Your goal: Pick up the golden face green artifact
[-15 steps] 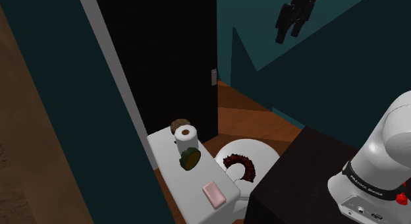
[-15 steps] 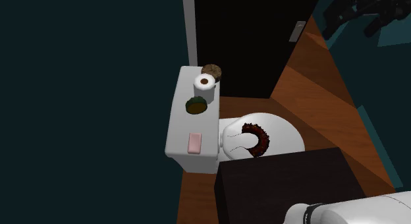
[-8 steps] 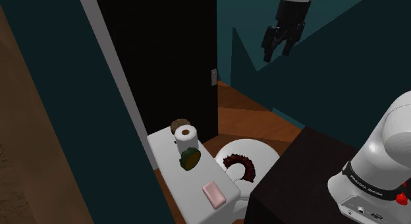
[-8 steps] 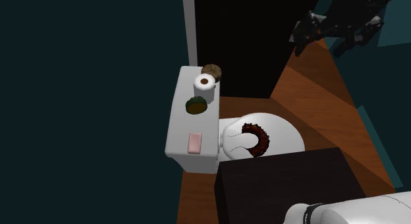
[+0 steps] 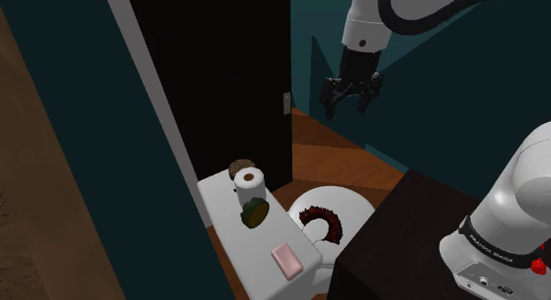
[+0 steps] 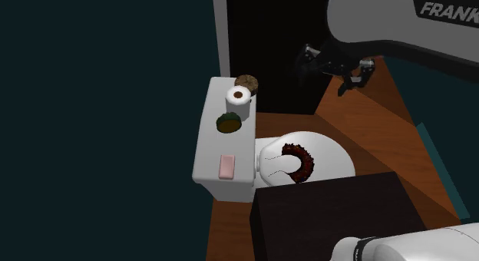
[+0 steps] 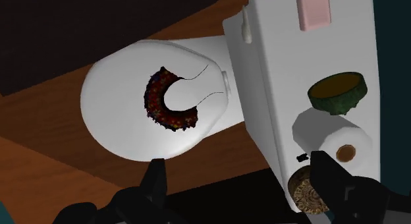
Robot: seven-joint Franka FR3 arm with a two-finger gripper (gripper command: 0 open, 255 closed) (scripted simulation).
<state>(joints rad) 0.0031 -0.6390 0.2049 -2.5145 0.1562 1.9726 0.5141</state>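
Observation:
The green disc-shaped artifact with a golden face (image 5: 255,213) (image 6: 229,123) (image 7: 337,93) lies on top of the white toilet tank (image 5: 218,201) (image 6: 212,137), between a paper roll and a pink bar. My black gripper (image 5: 350,102) (image 6: 331,71) (image 7: 242,180) hangs high in the air, well above the toilet and toward the shoulder view's right of the artifact. Its fingers (image 7: 156,180) stand wide apart with nothing between them, so it is open.
On the tank also stand a white paper roll (image 5: 250,183) (image 7: 336,140), a brown round object (image 5: 238,168) (image 7: 308,190) and a pink bar (image 5: 286,259) (image 6: 227,166). A dark red crescent (image 5: 323,222) (image 7: 168,101) lies on the toilet lid. A black area lies behind the tank.
The gripper has come down and moved toward the shoulder view's left, closer to the toilet, and more of the arm shows. The things on the tank have not moved.

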